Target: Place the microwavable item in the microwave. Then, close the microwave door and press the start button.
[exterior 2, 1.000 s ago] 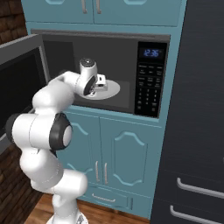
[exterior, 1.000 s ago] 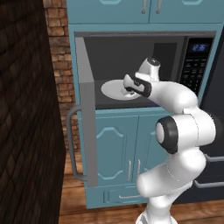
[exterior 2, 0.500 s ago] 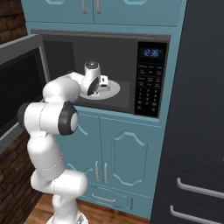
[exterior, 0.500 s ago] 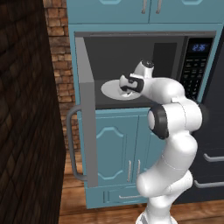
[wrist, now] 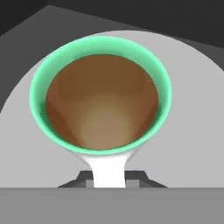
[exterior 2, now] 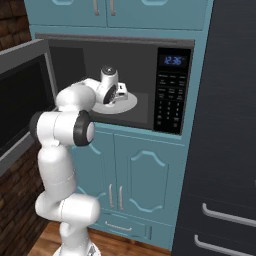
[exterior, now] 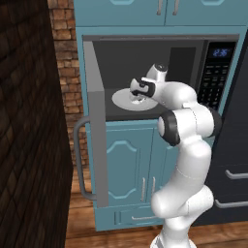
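Observation:
My gripper reaches into the open microwave and is shut on the white handle of the microwavable item, a green-rimmed mug of brown liquid. The mug stands upright on the white turntable, near its middle. In the left base view my gripper hovers low over the turntable, and the hand hides most of the mug. From the right, the gripper is over the same plate. The microwave door is swung wide open to the left.
The door's curved bar handle sticks out toward me at the left. The black keypad with its blue display is right of the cavity. A dark brick wall closes the left side, teal cabinets lie below, and dark drawers stand at the right.
The hand has slid a little left over the turntable with the mug. My elbow has swung up closer to the microwave opening. The door has not moved.

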You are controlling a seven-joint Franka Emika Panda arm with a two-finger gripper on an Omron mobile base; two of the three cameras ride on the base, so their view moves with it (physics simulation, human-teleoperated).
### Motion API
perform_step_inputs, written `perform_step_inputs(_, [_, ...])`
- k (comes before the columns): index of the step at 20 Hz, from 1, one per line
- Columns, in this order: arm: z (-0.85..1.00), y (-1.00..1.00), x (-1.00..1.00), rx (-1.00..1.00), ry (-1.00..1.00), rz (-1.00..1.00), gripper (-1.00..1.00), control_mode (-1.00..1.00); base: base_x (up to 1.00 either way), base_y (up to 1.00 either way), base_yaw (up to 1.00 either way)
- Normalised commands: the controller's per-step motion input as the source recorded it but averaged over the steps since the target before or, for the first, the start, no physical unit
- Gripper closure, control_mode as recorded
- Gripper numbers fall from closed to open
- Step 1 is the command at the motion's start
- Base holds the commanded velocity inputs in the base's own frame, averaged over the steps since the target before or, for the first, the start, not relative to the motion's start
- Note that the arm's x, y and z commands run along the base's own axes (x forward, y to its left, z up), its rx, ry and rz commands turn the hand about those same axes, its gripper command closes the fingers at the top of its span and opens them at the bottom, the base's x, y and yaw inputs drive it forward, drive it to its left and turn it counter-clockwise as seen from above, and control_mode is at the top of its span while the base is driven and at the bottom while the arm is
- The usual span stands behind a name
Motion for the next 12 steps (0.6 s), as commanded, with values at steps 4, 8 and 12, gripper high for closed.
perform_step_inputs(4, [0.06,0.06,-0.30,0.00,-0.07,0.06,-1.00,-1.00,0.00,0.00,0.00])
perform_step_inputs(8, [0.26,0.01,-0.83,0.00,-0.18,0.03,-1.00,-1.00,0.00,0.00,0.00])
perform_step_inputs(12, [0.22,0.00,-0.99,0.00,-0.27,0.00,-1.00,-1.00,0.00,0.00,0.00])
